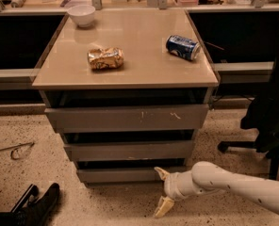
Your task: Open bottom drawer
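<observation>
The bottom drawer [123, 174] is the narrowest grey front, lowest in the cabinet, just above the floor. Above it are the mid-sized front [130, 150] and the widest front [127, 118] with white scratch marks. My gripper [161, 190] comes in from the lower right on a white arm [233, 187]. Its fingers are spread apart, one tan fingertip [161, 173] at the bottom drawer's right end, the other [162, 207] down near the floor. It holds nothing.
On the cabinet top lie a white bowl [81, 14], a crumpled snack bag [105, 58] and a blue can [183, 47] on its side. A black office chair [271, 112] stands at the right. A black object [33, 206] lies on the floor at lower left.
</observation>
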`<act>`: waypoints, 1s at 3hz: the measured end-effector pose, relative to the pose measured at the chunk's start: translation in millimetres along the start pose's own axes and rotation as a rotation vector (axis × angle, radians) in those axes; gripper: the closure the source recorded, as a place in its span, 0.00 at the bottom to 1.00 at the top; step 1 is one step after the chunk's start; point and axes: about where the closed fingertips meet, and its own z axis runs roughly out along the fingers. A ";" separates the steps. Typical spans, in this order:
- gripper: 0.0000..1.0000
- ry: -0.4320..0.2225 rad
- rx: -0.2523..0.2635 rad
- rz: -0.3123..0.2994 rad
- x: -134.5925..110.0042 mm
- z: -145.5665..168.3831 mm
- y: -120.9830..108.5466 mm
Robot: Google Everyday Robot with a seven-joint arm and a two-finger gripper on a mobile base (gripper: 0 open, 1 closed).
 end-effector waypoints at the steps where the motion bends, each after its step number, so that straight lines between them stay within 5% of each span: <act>1: 0.00 0.034 0.058 -0.003 9.8 23.9 -13.8; 2: 0.00 0.048 0.121 0.028 28.9 37.0 -30.6; 3: 0.00 0.048 0.121 0.028 28.9 37.0 -30.6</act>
